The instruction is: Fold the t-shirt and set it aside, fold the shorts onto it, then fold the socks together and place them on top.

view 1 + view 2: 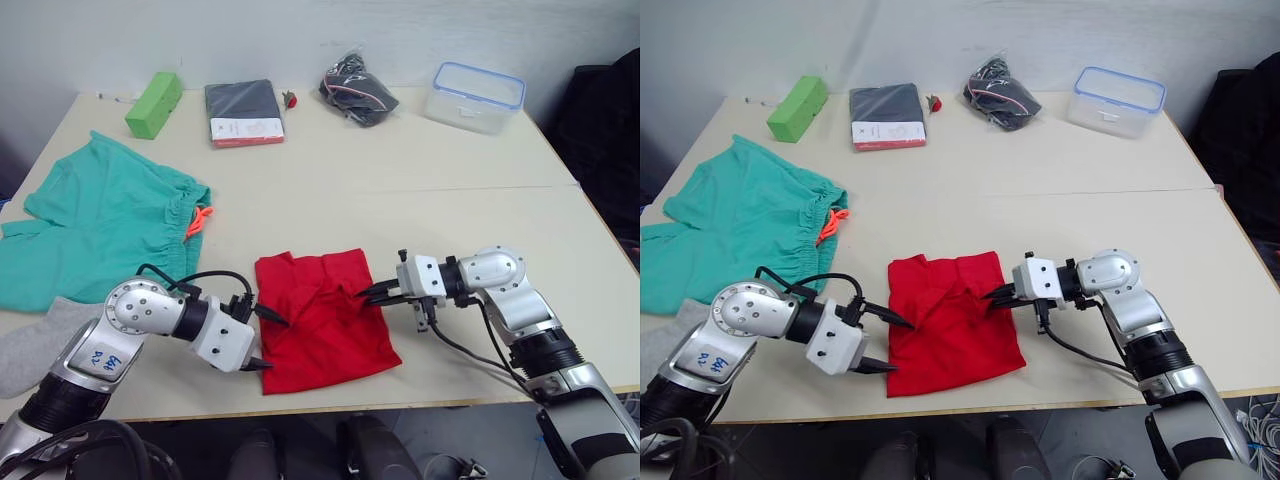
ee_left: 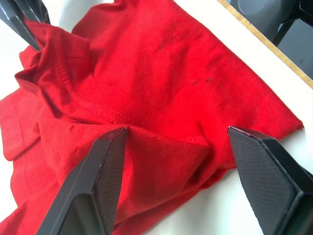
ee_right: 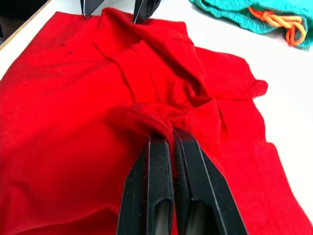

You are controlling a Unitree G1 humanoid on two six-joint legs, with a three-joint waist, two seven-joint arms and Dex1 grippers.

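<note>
The red t-shirt (image 1: 322, 318) lies rumpled and partly folded near the table's front edge. My right gripper (image 1: 364, 293) is shut on a raised fold at the shirt's right side; the right wrist view shows its fingers (image 3: 159, 166) pressed together on red cloth. At the shirt's left edge my left gripper (image 1: 273, 343) stands open, its fingers (image 2: 95, 181) straddling the cloth's corner without closing on it. The teal shorts (image 1: 100, 220) with an orange drawstring (image 1: 198, 222) lie spread at the left. A grey sock (image 1: 35, 345) lies at the front left, partly behind my left arm.
Along the far edge stand a green block (image 1: 154, 103), a dark packaged garment (image 1: 243, 112), a black bundle (image 1: 358, 92) and a clear container with a blue rim (image 1: 478, 96). The table's front edge (image 1: 400, 405) runs just below the shirt.
</note>
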